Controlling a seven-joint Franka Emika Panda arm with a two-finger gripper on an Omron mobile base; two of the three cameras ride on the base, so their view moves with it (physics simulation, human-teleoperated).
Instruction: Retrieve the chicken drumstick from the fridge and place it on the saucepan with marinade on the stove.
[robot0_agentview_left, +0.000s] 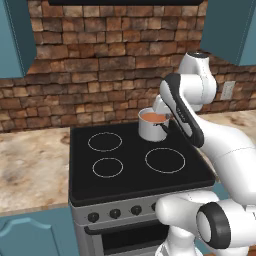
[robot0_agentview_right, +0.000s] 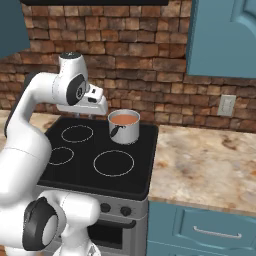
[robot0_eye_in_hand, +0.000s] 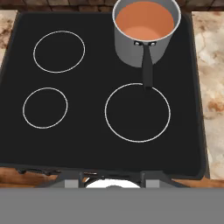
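The end effector (robot0_agentview_right: 79, 114) hangs above the front half of the stove (robot0_agentview_right: 145, 165), pointing down at the black glass. Whether its jaws are released or clenched on anything, I cannot tell: the white hand hides them in the right base view, and the arm's own links cover the hand in the left base view.

The saucepan with marinade (robot0_agentview_right: 124, 126) stands well ahead of the end effector, lower than it and on the side towards the teal wall cabinet (robot0_agentview_right: 225, 35). From the hand view the saucepan with marinade (robot0_eye_in_hand: 146, 33) lies ahead and off to the right, upright on the far right corner of the stove (robot0_eye_in_hand: 96, 144), filled with smooth orange-red sauce. Its short dark handle points back towards the end effector and ends over the rim of the large ring burner (robot0_eye_in_hand: 138, 112), which sits almost straight below. Two smaller ring burners (robot0_eye_in_hand: 59, 51) lie to the left of that line, one far and one near.

In the left base view the saucepan with marinade (robot0_agentview_left: 152, 125) shows beside the forearm, on the stove (robot0_agentview_left: 130, 170). Black knobs (robot0_agentview_left: 115, 213) line the steel front, nearer the base than the end effector. Speckled counter (robot0_agentview_right: 200, 160) runs off beyond the saucepan's side, and a brick wall (robot0_agentview_right: 150, 60) with a white socket (robot0_agentview_right: 226, 105) stands behind
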